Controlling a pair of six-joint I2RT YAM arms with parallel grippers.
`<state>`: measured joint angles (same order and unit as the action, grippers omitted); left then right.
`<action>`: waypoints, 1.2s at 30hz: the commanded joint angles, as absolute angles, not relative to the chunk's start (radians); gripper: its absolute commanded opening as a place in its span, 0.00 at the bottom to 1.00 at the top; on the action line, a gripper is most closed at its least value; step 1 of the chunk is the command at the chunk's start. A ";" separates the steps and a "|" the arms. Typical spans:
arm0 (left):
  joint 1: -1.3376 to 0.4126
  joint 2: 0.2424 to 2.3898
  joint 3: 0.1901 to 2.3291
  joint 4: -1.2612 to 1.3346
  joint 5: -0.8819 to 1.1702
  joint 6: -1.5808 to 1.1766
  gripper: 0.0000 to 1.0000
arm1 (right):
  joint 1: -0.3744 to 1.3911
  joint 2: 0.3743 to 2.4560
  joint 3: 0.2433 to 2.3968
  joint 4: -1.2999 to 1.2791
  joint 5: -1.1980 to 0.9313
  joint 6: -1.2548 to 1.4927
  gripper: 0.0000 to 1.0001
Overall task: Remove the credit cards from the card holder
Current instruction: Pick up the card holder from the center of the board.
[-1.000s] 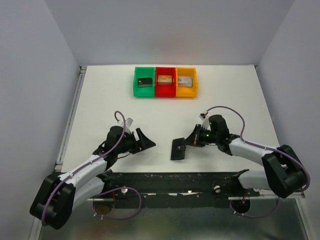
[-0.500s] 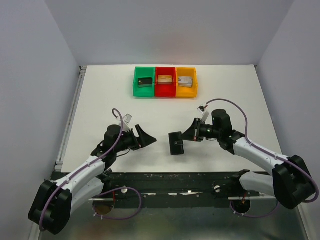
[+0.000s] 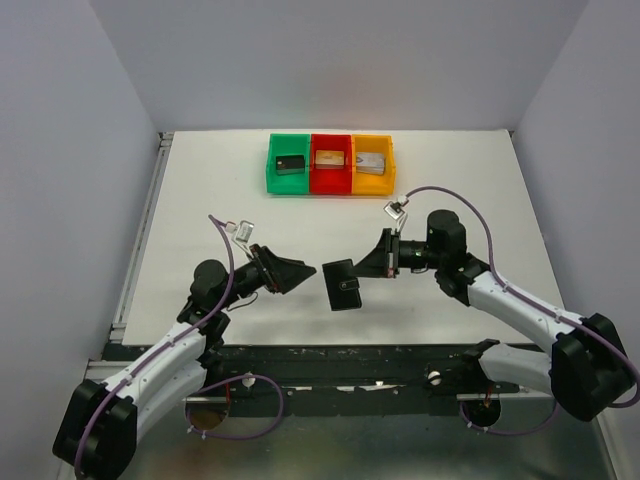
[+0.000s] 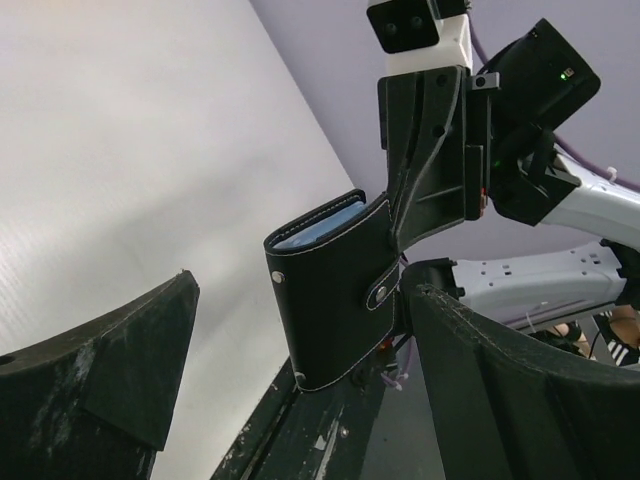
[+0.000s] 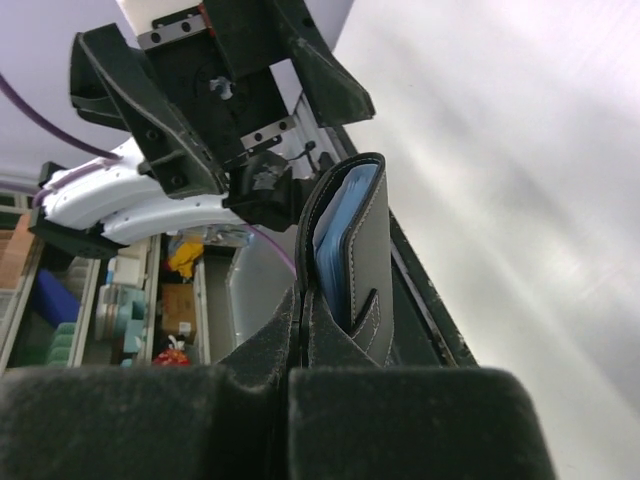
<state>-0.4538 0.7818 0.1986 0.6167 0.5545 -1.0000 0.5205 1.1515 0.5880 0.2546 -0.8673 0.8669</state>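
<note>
left wrist: black card holder [image 4: 335,290] (blue-grey inside) pinched by right end effector [image 3: 370,269], left end effector [image 3: 292,272] spread

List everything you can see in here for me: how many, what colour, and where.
card holder: one, black with a blue-grey inside, folded shut, held up between the two arms
credit cards: none in sight
bins: three, green, red and yellow, in a row at the far side of the table
blocks: three, black, tan and silver, one in each bin
table: one, white, under everything
left gripper: one, black, open, facing the card holder
right gripper: one, black, shut on the card holder's edge
</note>
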 commanded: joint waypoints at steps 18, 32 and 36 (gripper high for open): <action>-0.474 0.850 0.201 0.873 0.712 -1.054 0.95 | 0.614 1.319 0.623 0.827 -0.934 1.212 0.00; -0.474 0.776 0.210 0.865 0.700 -1.068 0.80 | 0.612 1.304 0.623 0.664 -0.902 1.100 0.00; -0.476 0.753 0.218 0.821 0.686 -1.054 0.70 | 0.614 1.301 0.621 0.634 -0.894 1.081 0.01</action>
<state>-0.4717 0.7849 0.1997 0.8299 0.6888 -1.0668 0.6075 1.3182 0.6086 0.6857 -0.9096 1.1263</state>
